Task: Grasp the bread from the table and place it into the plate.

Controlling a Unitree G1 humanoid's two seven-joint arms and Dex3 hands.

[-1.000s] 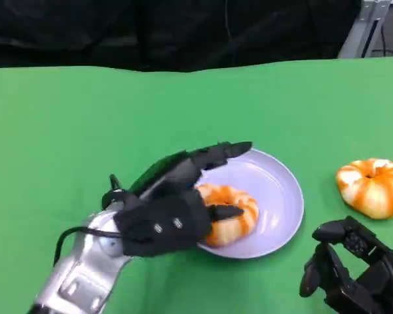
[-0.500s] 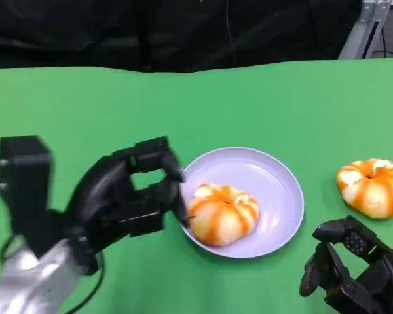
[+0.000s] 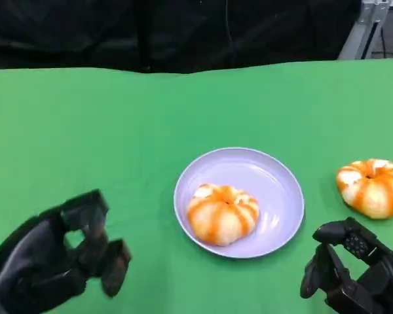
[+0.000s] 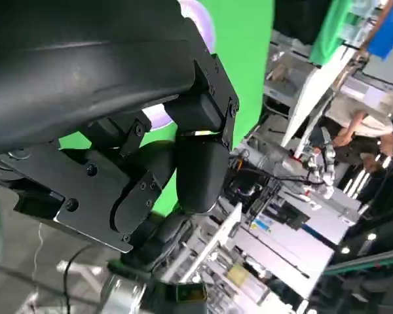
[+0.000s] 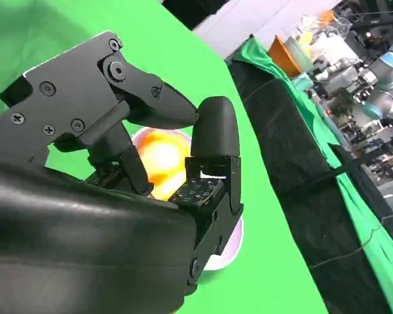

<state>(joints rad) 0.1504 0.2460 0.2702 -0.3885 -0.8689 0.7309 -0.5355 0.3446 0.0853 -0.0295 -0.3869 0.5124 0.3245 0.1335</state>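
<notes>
Two orange-and-white breads are seen in the head view, with the lilac plate taken as the landmark on the green table; one bread lies inside the plate, toward its near-left part; a second bread rests on the cloth to the right of the plate, apart from its rim; the left hand is seen well to the near-left of the plate, its fingers curled inward with nothing held; the right hand sits to the near-right of the plate, near the second bread but not touching it, fingers bent inward and nothing gripped.

From the left wrist view, the left hand is shown with fingers folded in and nothing between them; a sliver of the plate is glimpsed past the shell.

From the right wrist view, the right hand is shown curled and holding nothing; the bread in the plate is seen beyond its fingers.
</notes>
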